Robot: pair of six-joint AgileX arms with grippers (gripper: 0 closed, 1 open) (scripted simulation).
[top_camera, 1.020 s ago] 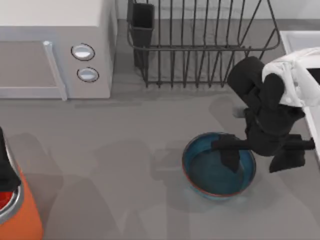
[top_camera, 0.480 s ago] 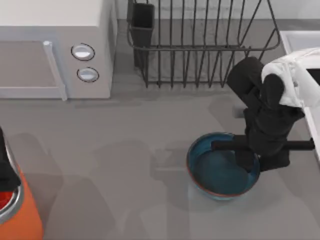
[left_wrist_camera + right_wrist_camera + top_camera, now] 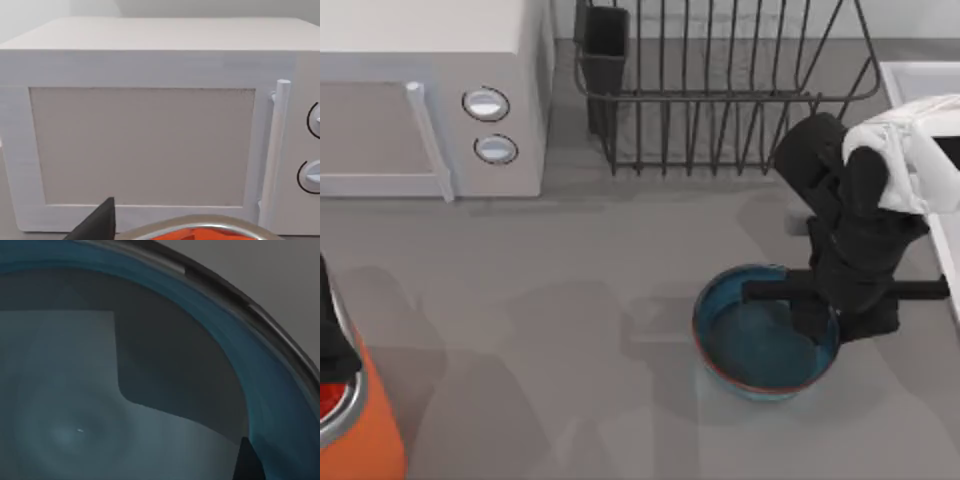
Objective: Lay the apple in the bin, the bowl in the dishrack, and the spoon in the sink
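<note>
**Lifting the bowl cleanly to the rack**

The table [image 3: 580,300] carries the white microwave [image 3: 430,100] at its far left corner and the dishrack [image 3: 720,90] along the far edge, right of centre. The sink [image 3: 910,75] sits at the far right corner, and the bin [image 3: 360,420] at the near left corner, its silver rim showing in the left wrist view too.

The bowl [image 3: 765,333] rests on the table toward the near right, in front of the dishrack and apart from it. My right gripper [image 3: 810,320] is down at the bowl's right wall, with one finger apparently inside and the other outside. I cannot tell whether the fingers have closed on the rim.

To do this step well, I judge the grip should pinch the wall firmly before any lift, then rise straight up until the bowl clears the rack's upright bars, carrying it level.

My left gripper [image 3: 97,225] hangs parked over the bin; I cannot tell its state either.
</note>
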